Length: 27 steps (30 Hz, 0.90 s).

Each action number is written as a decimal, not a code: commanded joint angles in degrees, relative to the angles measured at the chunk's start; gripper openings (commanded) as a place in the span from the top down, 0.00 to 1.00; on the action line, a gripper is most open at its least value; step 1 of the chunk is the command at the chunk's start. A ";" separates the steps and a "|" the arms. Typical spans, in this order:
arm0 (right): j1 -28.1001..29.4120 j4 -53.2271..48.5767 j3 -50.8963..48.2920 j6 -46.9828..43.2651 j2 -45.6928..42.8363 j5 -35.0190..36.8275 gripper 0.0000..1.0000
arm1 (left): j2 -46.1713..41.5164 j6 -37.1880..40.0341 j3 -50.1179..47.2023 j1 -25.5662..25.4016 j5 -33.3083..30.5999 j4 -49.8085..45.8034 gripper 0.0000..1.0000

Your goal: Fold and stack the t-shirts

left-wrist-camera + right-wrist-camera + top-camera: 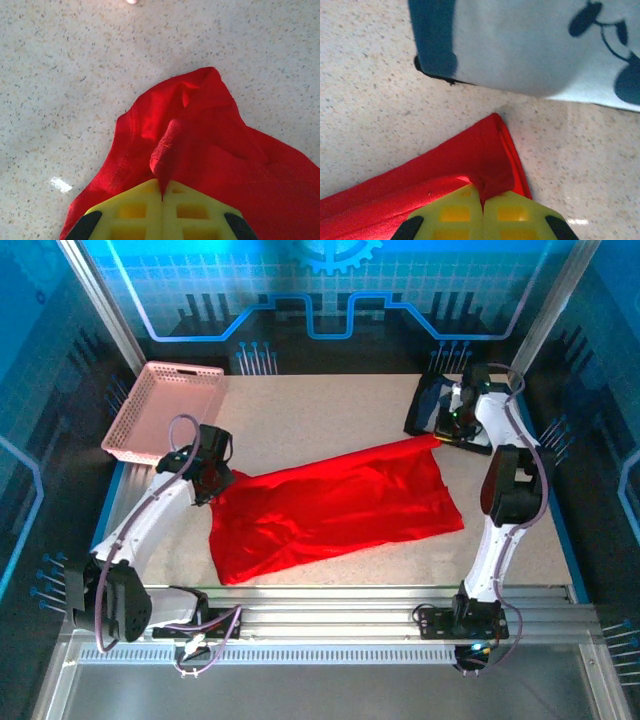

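One red t-shirt (335,505), one navy t-shirt (530,45), one pink basket (183,368)

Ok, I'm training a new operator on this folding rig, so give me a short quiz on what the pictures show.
1. True or false: the left gripper and the right gripper are each shut on the red shirt.
2. Where on the table is the basket? A far left corner; B far right corner; C near edge, middle.
3. Which shirt lies just beyond the right gripper?
Key: 1 true; 2 A; 3 the navy shirt.
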 commanded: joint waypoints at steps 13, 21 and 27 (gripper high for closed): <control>-1.97 5.39 -11.78 4.06 -9.92 5.91 1.00 | -1.29 -8.07 -3.82 -3.38 -0.84 -4.21 1.00; -2.39 4.26 -14.93 7.35 -9.44 6.17 1.00 | -1.56 -11.58 -7.78 -4.05 0.35 -5.13 1.00; -2.61 2.96 -17.76 10.96 -8.83 6.94 1.00 | -0.75 -14.12 -9.99 -5.64 1.27 -5.05 1.00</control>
